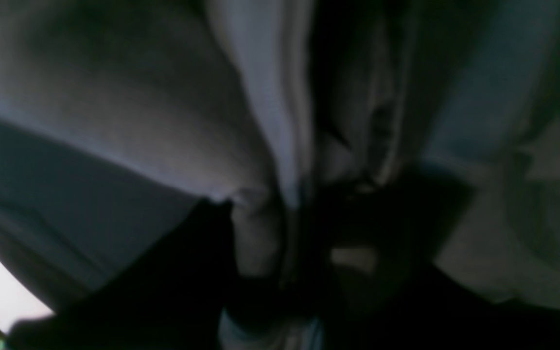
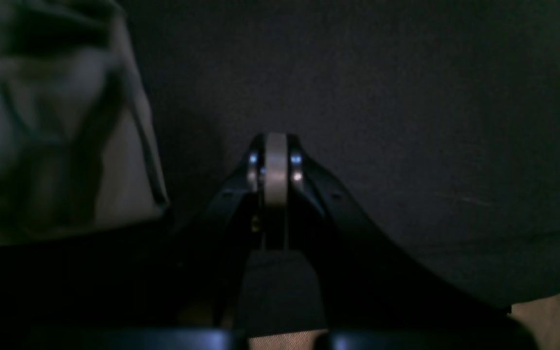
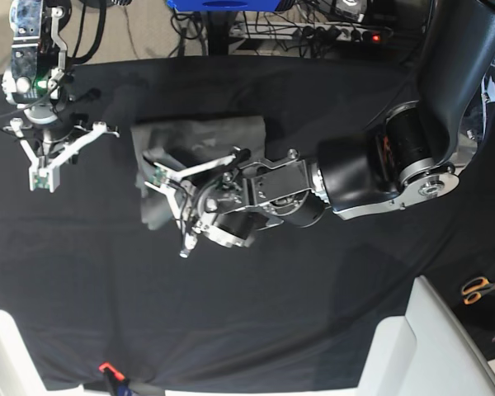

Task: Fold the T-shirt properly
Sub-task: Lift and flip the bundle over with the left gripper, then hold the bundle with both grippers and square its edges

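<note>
My tabletop [image 3: 313, 297] has a black cloth [image 3: 256, 322] draped across it, and the grey T-shirt [image 3: 202, 136] lies bunched up on that cloth.

The left wrist view is blurred, and the left arm [image 3: 313, 186] hides part of the T-shirt [image 3: 202, 136]

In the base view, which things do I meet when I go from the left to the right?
right gripper → T-shirt → left arm's dark housing → orange-handled scissors
</note>
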Controlling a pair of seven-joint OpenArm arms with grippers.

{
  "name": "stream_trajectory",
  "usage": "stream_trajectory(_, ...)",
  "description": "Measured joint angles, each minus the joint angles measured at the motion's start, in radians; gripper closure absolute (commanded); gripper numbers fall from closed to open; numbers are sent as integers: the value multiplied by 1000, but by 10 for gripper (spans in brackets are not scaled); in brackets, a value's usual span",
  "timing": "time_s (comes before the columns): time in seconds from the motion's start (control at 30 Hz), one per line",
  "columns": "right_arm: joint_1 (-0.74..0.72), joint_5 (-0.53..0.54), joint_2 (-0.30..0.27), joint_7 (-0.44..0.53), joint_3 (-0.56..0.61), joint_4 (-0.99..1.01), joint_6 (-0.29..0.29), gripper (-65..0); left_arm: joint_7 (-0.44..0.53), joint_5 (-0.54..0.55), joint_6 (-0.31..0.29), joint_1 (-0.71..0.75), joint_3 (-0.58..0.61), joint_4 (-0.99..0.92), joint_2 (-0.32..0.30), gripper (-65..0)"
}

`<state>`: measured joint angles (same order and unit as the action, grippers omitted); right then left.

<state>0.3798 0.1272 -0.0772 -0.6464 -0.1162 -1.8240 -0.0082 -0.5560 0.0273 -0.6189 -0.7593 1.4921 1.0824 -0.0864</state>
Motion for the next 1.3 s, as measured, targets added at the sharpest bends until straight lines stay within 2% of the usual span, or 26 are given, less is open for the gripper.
stream_trajectory(0.3,1,0,0,0,0,0,0,-2,14,12,-3,8,0,-53,65,0)
stream_trajectory(0.5,4,0,0,0,0,0,0,-2,14,44,-3,24,-2,-80,64,0)
stream_trajectory(0.53,3,0,0,0,0,0,0,-2,10,69,-11,27,-2,-82,63,0)
stream_trajectory(0.6,3,0,0,0,0,0,0,-2,6,111,-62,24,-6,-92,64,0)
stream_trajectory(0.67,3,0,0,0,3,0,0,-2,14,137,-68,26,-44,-120,64,0)
stream_trajectory(0.97,16,0,-1,2,8,-2,1,-2,27,135,-66,36,-72,-166,69,0)
stream_trajectory(1.03,45,-5,-8,-4,45,-23,-2,-2,29,135,-67,36,-72,-167,69,0)
stream_trajectory(1.13,70,5,-7,-8,108,-66,51,0,29,135,-67,36,-73,-168,70,0)
stream_trajectory(1.2,71,8,8,-14,119,-81,55,0,31,135,-67,36,-73,-168,69,0)
stream_trajectory(1.27,74,-2,21,-71,116,-82,82,0,33,138,-67,34,-74,-168,69,0)
stream_trajectory(1.3,79,-5,31,-89,114,-82,116,0,30,137,-68,33,-74,-168,69,0)
